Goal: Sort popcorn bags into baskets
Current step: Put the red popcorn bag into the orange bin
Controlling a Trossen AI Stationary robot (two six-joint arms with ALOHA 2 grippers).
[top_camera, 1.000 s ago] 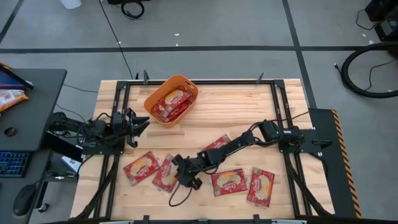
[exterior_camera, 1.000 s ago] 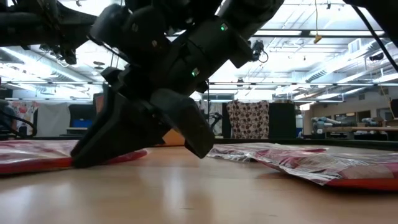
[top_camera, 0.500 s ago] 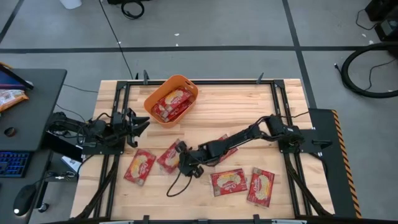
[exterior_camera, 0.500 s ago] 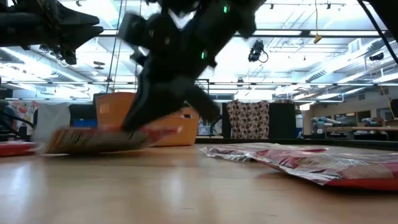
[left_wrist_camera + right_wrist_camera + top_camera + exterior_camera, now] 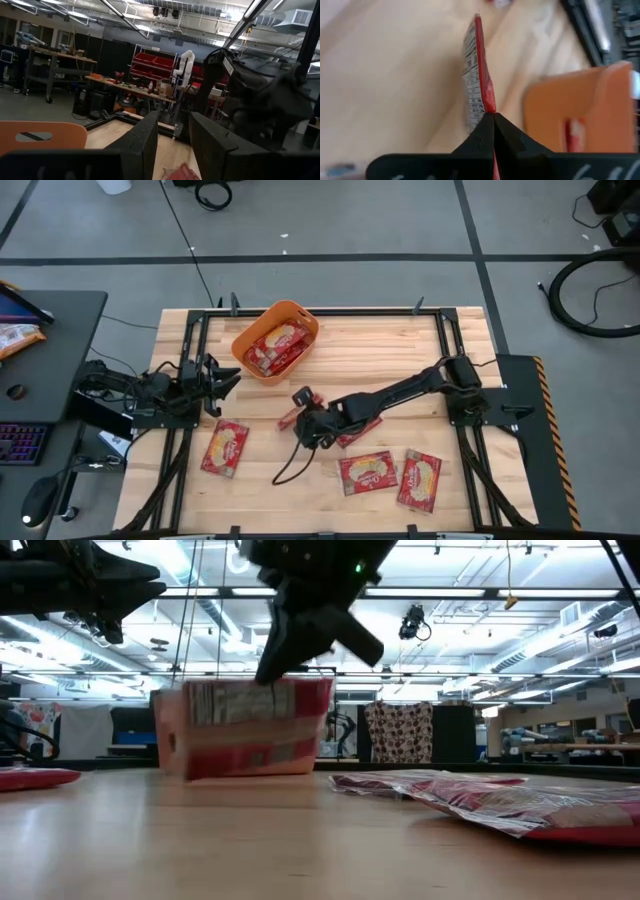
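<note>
Popcorn bag (image 5: 476, 80) edge-on in right pincer (image 5: 493, 116)

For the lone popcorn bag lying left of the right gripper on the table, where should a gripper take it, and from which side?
Best guess: straight down from above, pinching one short edge. That popcorn bag lies flat on the table, too thin to grasp around its body, and no other packet touches it, so its edges are free. The right gripper holds its own bag by one edge, fingers shut on it, the bag hanging below.

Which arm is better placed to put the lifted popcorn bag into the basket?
The right. Its gripper already pinches the popcorn bag above the table, near the orange basket. The left gripper waits empty at the table's edge.
</note>
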